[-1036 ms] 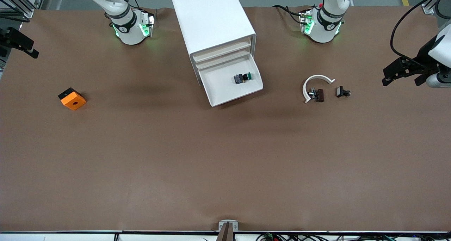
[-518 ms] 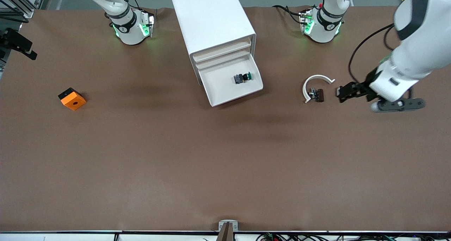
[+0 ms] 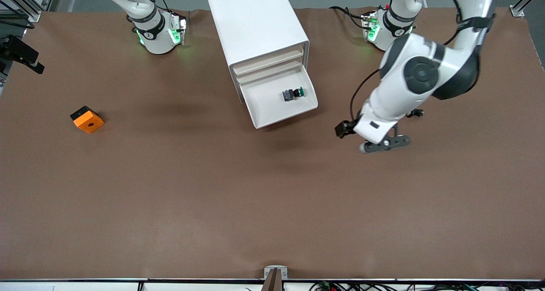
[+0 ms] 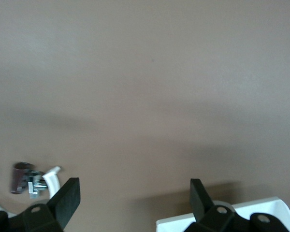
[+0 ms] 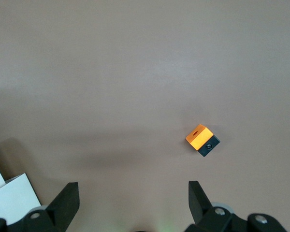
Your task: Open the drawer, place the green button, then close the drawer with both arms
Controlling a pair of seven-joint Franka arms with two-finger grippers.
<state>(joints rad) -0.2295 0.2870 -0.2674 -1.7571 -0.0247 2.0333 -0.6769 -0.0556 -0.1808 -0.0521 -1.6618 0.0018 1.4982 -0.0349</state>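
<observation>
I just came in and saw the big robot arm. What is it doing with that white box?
The bottom drawer of the white cabinet is pulled open, and the little green-capped button already lies inside it. The left gripper, jaws open and empty, hangs over the table beside the drawer, toward the left arm's end. The right gripper is also open and empty, above the table near an orange block. The drawer is not yet closed.
</observation>
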